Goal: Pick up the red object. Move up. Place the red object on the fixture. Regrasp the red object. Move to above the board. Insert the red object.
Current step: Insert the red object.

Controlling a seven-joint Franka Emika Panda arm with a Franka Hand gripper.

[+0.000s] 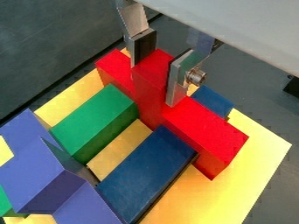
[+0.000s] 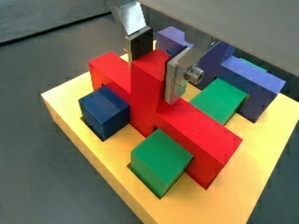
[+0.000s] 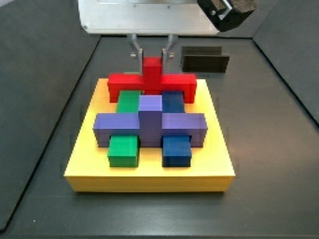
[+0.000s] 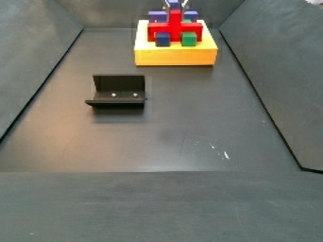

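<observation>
The gripper (image 1: 163, 59) is above the yellow board (image 3: 149, 168), its silver fingers (image 2: 176, 77) closed on the raised middle tab of the red object (image 1: 193, 127). The red object sits on the board at its far edge in a side view (image 3: 152, 84), apparently seated in a slot, just behind the purple block (image 3: 149, 121). Green (image 3: 122, 149) and blue (image 3: 177, 149) blocks lie nearer. The fixture (image 4: 117, 93) stands well apart on the dark floor.

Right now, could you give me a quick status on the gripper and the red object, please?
Gripper over board, shut on red object. Red object sits on board between the blocks. Nothing in the way.
</observation>
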